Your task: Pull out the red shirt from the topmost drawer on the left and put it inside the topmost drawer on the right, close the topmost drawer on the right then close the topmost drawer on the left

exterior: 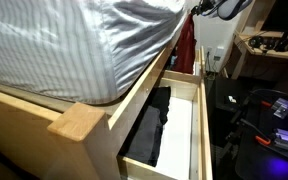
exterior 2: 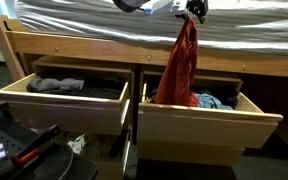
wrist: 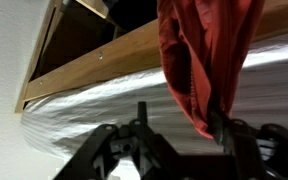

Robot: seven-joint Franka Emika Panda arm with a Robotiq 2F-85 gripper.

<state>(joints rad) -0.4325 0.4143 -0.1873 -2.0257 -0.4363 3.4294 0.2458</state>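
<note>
The red shirt (exterior 2: 181,65) hangs down from my gripper (exterior 2: 195,10) in front of the mattress edge, and its lower end reaches into the open right drawer (exterior 2: 209,118). It also shows in an exterior view (exterior: 187,45). In the wrist view the shirt (wrist: 199,50) lies against one finger only. My gripper (wrist: 182,125) has its fingers apart, with bare sheet showing between them. The left drawer (exterior 2: 54,105) stands open and holds grey and dark clothes (exterior 2: 56,85).
Blue clothes (exterior 2: 212,101) lie in the right drawer. A black garment (exterior: 152,125) lies in the open drawer seen from the side. The wooden bed frame (exterior 2: 134,47) and striped mattress (exterior: 74,45) are above. Cluttered floor and equipment (exterior: 269,115) lie beside the bed.
</note>
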